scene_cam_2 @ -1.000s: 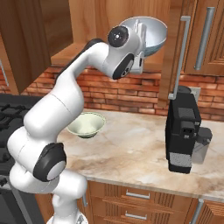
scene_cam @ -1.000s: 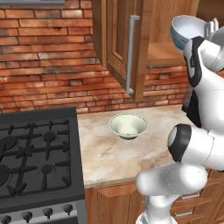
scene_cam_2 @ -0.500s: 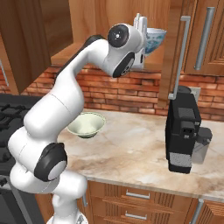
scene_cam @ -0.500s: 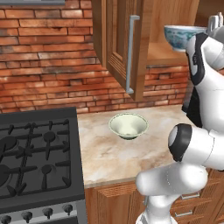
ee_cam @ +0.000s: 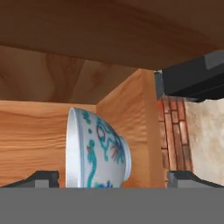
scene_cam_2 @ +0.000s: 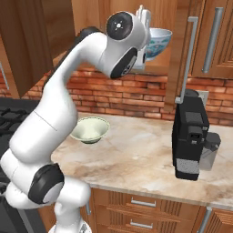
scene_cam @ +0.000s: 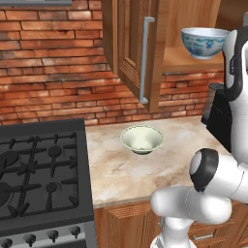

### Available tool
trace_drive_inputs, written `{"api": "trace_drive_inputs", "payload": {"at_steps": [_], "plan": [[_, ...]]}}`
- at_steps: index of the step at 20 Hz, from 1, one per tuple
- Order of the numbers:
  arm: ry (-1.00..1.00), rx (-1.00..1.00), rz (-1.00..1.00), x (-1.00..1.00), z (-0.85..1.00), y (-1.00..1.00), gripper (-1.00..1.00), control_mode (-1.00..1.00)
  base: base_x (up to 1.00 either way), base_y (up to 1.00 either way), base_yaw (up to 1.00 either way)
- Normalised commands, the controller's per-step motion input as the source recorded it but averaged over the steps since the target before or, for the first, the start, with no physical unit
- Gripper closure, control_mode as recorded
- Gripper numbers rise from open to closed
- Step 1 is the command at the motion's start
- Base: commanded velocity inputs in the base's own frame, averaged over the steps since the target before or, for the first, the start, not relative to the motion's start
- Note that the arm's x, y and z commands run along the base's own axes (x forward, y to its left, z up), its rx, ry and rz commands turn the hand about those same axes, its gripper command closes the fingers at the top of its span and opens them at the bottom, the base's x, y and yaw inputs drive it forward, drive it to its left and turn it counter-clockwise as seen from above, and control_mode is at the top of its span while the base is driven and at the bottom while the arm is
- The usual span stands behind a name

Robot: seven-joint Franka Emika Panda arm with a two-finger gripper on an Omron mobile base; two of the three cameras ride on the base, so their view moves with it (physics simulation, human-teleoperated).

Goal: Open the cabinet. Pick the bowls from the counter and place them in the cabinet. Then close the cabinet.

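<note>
The blue bowl (ee_cam: 98, 151) stands upright on the cabinet (scene_cam: 191, 60) shelf near its front edge, clear beyond the fingertips (ee_cam: 41, 178) of the gripper (ee_cam: 111, 179), whose jaws are spread wide, not clamping it. Both cabinet doors hang open, the left door (scene_cam: 138, 51) swung out over the counter (scene_cam: 145, 172) and the right door's bar handle (scene_cam_2: 187, 57) just right of the bowl. The green bowl (scene_cam: 142, 139) sits on the counter below, well apart from the black machine (scene_cam_2: 191, 134) at the right, with bare slab around it.

place: kitchen | evidence: gas stove (scene_cam: 38, 174), stone counter (scene_cam_2: 141, 159), wall cabinet (scene_cam: 140, 48), coffee machine (scene_cam_2: 191, 136)
</note>
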Motion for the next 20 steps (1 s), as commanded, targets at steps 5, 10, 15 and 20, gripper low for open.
{"api": "trace_drive_inputs", "payload": {"at_steps": [5, 10, 15, 20], "plan": [[0.01, 0.0, 0.0, -1.0, -0.05, 1.0, -1.0, -1.0, 0.0, 0.0, 0.0], [0.0, 0.0, 0.05, -1.0, -0.14, 0.52, -1.0, -1.0, 0.0, 0.0, 0.0], [0.03, 0.0, 0.06, -1.0, -0.49, 0.19, -1.0, -1.0, 0.0, 0.0, 0.0], [0.16, 0.08, 0.12, -0.92, -0.59, 0.14, -1.0, -1.0, 0.0, 0.0, 0.0]]}}
